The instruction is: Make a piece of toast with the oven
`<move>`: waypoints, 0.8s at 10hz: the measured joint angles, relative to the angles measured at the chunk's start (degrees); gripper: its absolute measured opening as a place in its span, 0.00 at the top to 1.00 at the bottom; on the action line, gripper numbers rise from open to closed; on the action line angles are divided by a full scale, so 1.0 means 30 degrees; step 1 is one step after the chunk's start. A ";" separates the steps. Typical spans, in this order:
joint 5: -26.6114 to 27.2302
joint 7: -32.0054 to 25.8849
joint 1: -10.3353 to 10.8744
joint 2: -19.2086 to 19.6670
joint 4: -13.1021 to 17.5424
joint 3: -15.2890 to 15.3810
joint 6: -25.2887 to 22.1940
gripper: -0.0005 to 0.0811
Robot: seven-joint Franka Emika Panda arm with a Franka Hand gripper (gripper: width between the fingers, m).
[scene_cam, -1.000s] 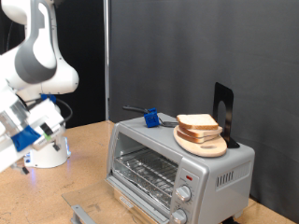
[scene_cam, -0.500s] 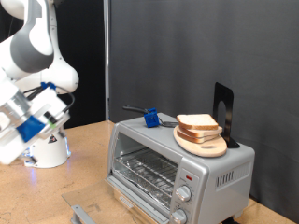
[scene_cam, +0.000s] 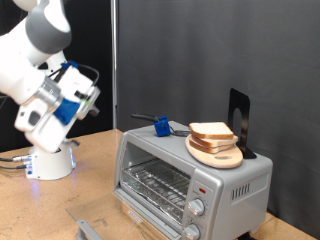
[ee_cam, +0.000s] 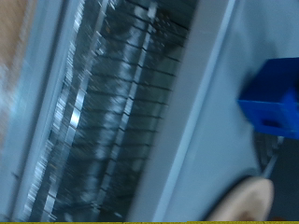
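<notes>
The arm is hanging at the exterior view's left, well apart from the oven (scene_cam: 190,172), and its gripper (scene_cam: 88,100) is sitting too far off and too blurred to show whether its fingers are spread or closed; nothing is showing between them. The piece of toast (scene_cam: 211,131) is lying on top of 2 stacked slices on a round wooden plate (scene_cam: 216,154), which is resting on the oven's roof beside a blue-handled tool (scene_cam: 159,125) and a black upright stand (scene_cam: 239,118). The oven door is lying open, baring the wire rack (scene_cam: 158,185). The slice is probably light, soft and crumbly, so pinching its crust edge gently looks safest. Open room is lying above the plate.
</notes>
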 joint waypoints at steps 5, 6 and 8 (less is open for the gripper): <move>0.1244 -0.1195 0.0689 -0.1842 -0.0756 0.0792 0.0515 0.16; 0.1033 -0.1805 0.0693 -0.1871 -0.0382 0.0732 -0.0528 0.16; 0.0980 -0.3500 0.0779 -0.2439 0.0361 0.0774 -0.1170 0.16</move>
